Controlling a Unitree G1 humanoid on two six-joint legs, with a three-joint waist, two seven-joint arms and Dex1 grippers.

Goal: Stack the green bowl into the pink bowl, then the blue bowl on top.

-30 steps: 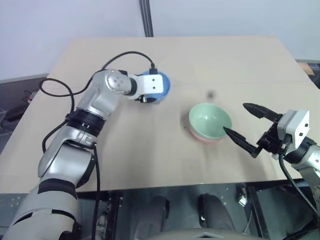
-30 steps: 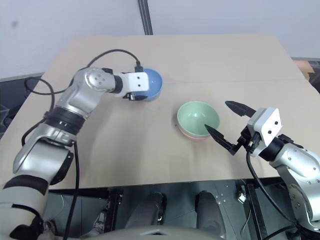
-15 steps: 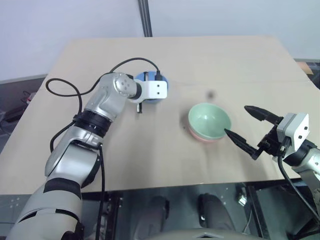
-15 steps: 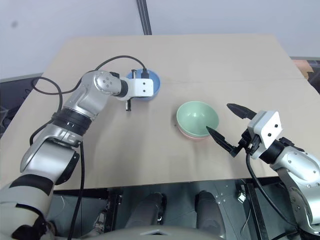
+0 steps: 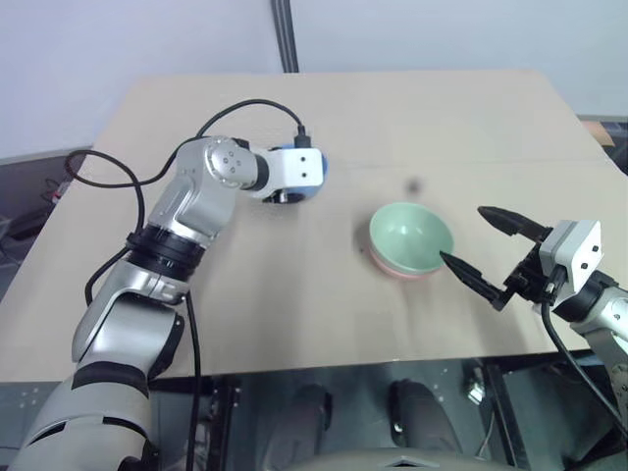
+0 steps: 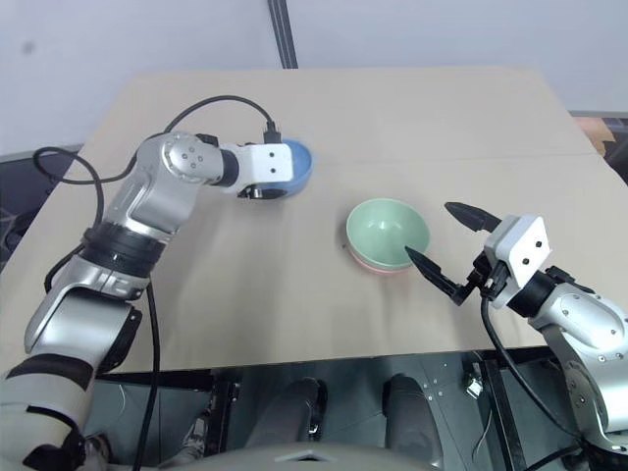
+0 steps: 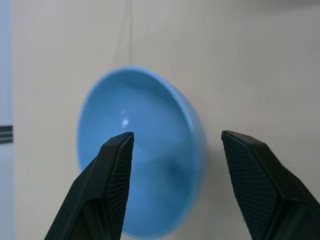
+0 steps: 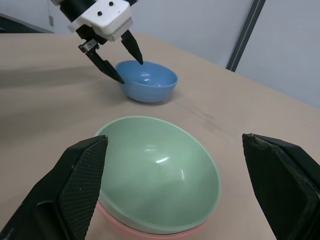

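My left claw (image 8: 114,59) hangs open astride the blue bowl's (image 8: 147,80) near rim; I should drop lower, pinch the wall squarely, then lift. Right claw (image 5: 483,252) waits open.

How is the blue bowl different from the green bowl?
The blue bowl is sky blue; the green bowl is pale mint. The blue bowl sits alone on the table, while the green bowl is nested in the pink bowl. The open left gripper hovers at the blue bowl's rim; the open right gripper waits beside the green bowl. Both are plain, round, upright and look the same size.
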